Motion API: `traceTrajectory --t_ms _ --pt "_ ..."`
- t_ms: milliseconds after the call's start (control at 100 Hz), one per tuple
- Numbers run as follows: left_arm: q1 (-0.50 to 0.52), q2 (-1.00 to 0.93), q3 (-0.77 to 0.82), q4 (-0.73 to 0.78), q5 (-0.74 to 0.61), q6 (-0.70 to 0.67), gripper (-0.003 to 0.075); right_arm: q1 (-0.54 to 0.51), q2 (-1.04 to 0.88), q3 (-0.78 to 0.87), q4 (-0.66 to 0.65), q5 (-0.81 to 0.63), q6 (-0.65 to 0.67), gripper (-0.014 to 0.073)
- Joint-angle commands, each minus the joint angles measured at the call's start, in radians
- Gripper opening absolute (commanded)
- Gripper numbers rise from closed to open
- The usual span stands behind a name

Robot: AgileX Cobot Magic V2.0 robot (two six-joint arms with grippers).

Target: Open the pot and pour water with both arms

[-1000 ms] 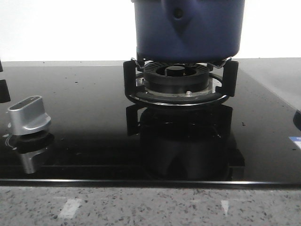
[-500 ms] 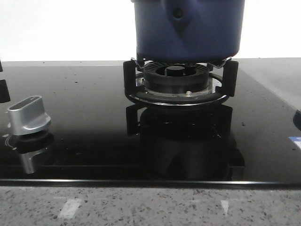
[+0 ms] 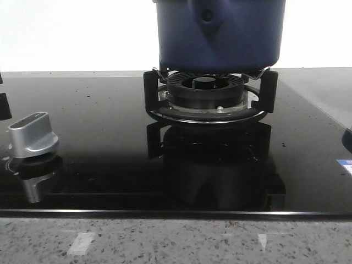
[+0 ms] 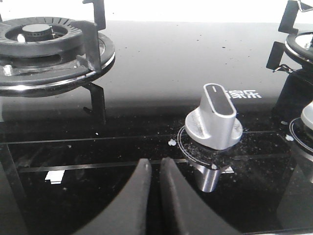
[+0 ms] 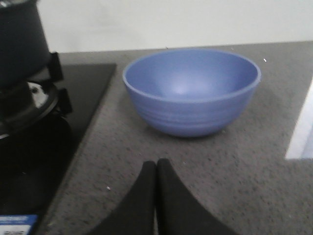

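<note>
In the front view the dark blue pot [image 3: 220, 34] sits in the upper middle of the frame, on the black burner grate [image 3: 209, 96]. Its top is cut off by the upper edge, so whether a lid is on it cannot be told. A pointed handle mount [image 3: 207, 17] with one rivet faces the camera. The grate stands on a glossy black cooktop [image 3: 99, 137], which mirrors it below. At the left of this frame a silver knob [image 3: 33, 135] stands on the glass. Along the bottom runs a speckled grey countertop [image 3: 176, 242].

In the left wrist view the left gripper [image 4: 152, 171] is at the bottom centre, its two dark fingers nearly pressed together with only a thin slit between them, and holding nothing. Just beyond it a silver knob [image 4: 214, 125] stands on the black glass, and a second burner [image 4: 46, 49] without a pot fills the upper left.

In the right wrist view the right gripper [image 5: 156, 171] is at the bottom centre, fingers pressed together and empty, over the grey counter. A blue bowl [image 5: 191, 90] stands upright in the middle of the frame, apart from the fingers. The pot [image 5: 19, 41] is at the upper left edge, dark and partly cut off.
</note>
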Motion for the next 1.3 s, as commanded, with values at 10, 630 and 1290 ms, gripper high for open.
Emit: traceTrajectory --t_ms 10,630,1290 --pt "0.003 -0.027 0.032 -0.007 -0.046 -0.008 -0.0011 -0.04 -0.008 0.062 -0.015 -0.153 -0.006 -0.0069" --pt "0.003 -0.027 0.032 -0.007 -0.046 -0.008 -0.0011 -0.041 -0.014 0.168 -0.114 -0.095 -0.004 -0.007" --pt "0.003 -0.027 0.032 -0.007 -0.046 -0.008 -0.0011 -0.041 -0.014 0.168 -0.114 -0.1 -0.004 -0.007"
